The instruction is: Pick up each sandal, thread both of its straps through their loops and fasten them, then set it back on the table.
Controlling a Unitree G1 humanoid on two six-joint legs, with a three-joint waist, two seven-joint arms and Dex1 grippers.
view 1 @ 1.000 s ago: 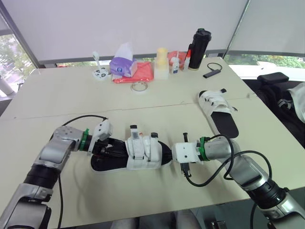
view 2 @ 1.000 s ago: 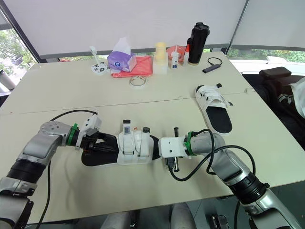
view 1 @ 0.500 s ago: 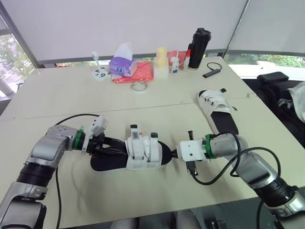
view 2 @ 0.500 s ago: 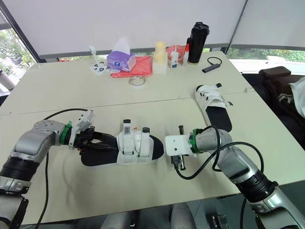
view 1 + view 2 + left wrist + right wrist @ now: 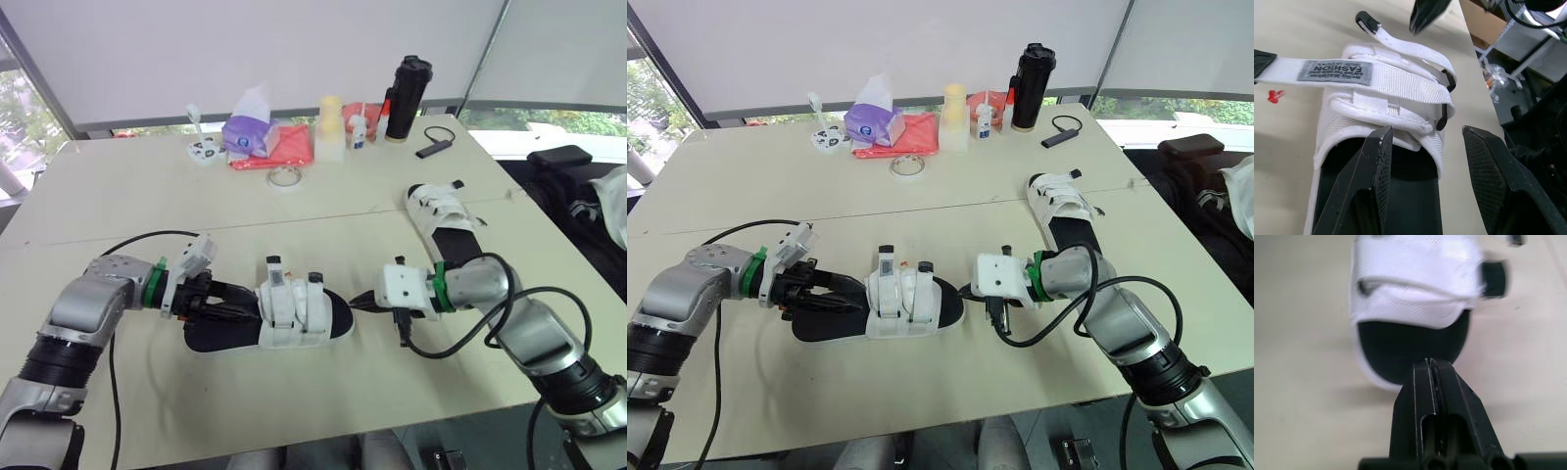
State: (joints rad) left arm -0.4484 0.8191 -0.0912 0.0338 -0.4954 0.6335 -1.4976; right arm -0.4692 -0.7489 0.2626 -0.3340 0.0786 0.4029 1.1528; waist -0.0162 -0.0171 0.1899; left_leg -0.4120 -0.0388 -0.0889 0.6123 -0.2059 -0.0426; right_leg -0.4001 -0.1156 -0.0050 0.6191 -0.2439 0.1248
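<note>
head views, table (image 5: 118,206): pale top with a seam running across it.
head views, near sandal (image 5: 284,321): lies flat near the front edge, between the two grippers. heel toward the left arm, toe toward the right arm. white upper, black footbed.
head views, strap ends (image 5: 275,266): two black-tipped ends stand up off the white upper.
head views, far sandal (image 5: 447,232): flat on the table, well apart from the near one, toward the right side.
head views, left gripper (image 5: 227,305): at the heel end, fingers low over the black footbed.
head views, right gripper (image 5: 359,300): points at the toe, with its tip just beside the toe rim.
head views, back of table: purple tissue pack (image 5: 250,132), red cloth (image 5: 286,147), tape roll (image 5: 285,177), pale bottle (image 5: 332,129), black flask (image 5: 409,88).
left wrist view, left gripper (image 5: 1426,132): fingers part open, not clamped. one finger is over the footbed, the other beyond the sandal's side edge. contact cannot be told.
left wrist view, labelled strap (image 5: 1327,73): runs across the upper, its black end sticking out past the side.
left wrist view, right gripper: dark tip shows beyond the toe.
right wrist view, right gripper (image 5: 1430,364): fingers pressed together with nothing between them.
right wrist view, near sandal: toe rim right at the fingertips; touching or just apart cannot be told.
</note>
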